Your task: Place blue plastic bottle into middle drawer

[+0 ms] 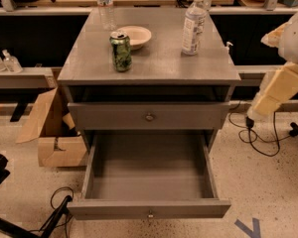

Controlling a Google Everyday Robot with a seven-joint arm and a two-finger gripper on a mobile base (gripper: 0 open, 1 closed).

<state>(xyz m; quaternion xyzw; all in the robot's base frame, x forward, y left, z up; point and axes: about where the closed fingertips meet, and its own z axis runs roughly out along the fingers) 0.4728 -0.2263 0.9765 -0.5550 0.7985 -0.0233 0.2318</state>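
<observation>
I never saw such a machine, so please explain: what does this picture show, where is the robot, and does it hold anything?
One camera looks down on a grey cabinet; its mounting is unknown. The robot is a mobile base with one arm; only cream arm parts show at the right edge. Its gripper is among them, wide open and holding nothing. On top stand a clear bluish plastic bottle with a white cap, a green can, a cream bowl and, at the back, a slimmer clear bottle. The lower grey drawer is pulled open and empty; the grey drawer above is shut.
</observation>
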